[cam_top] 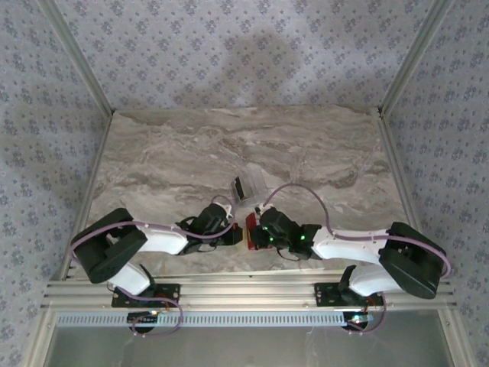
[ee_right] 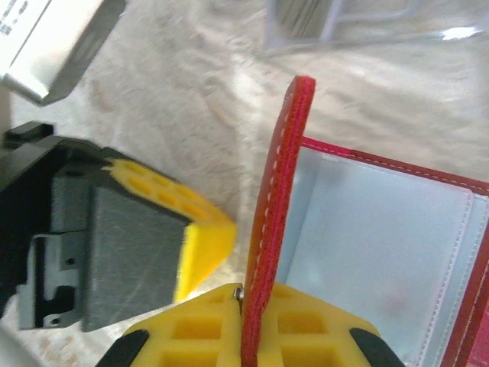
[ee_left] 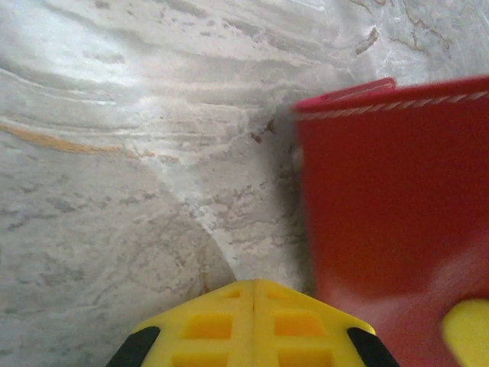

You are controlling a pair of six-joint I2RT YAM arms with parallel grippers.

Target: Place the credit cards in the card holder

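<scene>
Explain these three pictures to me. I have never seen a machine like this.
These are two white robot arms bolted at the near edge of a marble-patterned table. The wide picture looks down from above and behind them. The other two come from a camera on each wrist, so the yellow pads at the bottom are that arm's own fingers. On the table are a clear plastic box and, between the arms, a red card holder. The right end effector is shut on one flap of the card holder and holds it upright, so the pale blue-white inside shows. The left end effector is shut, with nothing seen between its fingers, beside the holder's red outside.
</scene>
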